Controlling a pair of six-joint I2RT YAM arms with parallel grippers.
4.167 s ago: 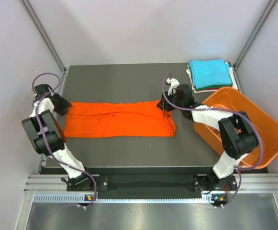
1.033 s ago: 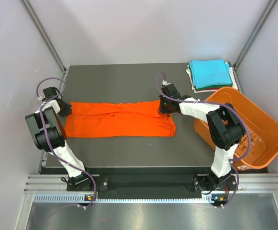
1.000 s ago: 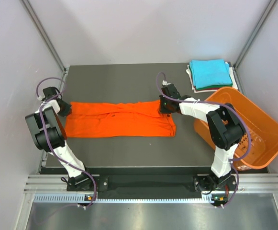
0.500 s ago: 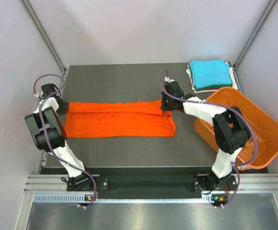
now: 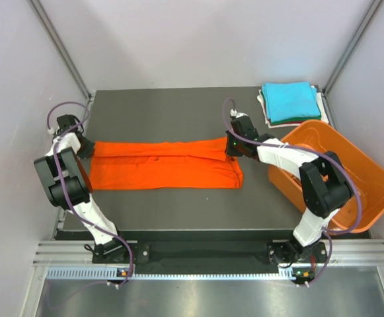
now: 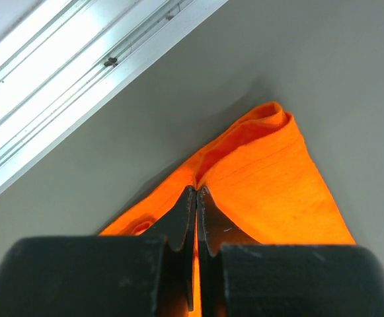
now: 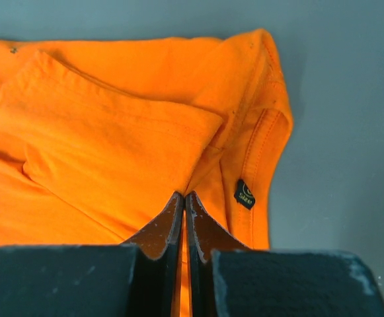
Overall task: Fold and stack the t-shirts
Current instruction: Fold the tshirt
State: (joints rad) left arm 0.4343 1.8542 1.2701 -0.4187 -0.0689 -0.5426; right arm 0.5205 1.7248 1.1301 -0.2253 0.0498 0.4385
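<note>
Orange cloth lies long and flat on the table (image 5: 178, 112), just to the left of the basket (image 5: 370, 178). It is the orange t-shirt (image 5: 165, 164), and it is the one being folded now.

The right gripper (image 5: 233, 148) sits at the end of the shirt nearest the basket. The left gripper (image 5: 86, 146) sits at the end farthest from the basket. Each one has its two fingers pressed tight together with orange cloth pinched between them. You can see this up close at the left gripper (image 6: 197, 198) and the right gripper (image 7: 184, 201). A small dark label (image 7: 244, 194) shows beside the right fingers.

I think they hold both ends at once so the back edge comes up straight and does not sag. Then the shirt can be laid over itself neatly.

Just behind the basket sits a tidy pile with the turquoise t-shirt (image 5: 289, 100) on top. It waits there so the orange one can go on it later.

Now count. One orange shirt is spread out. One turquoise shirt is folded, with a white edge and a dark edge under it, but how many shirts those are I cannot tell. One basket. Two arms, two grippers.
</note>
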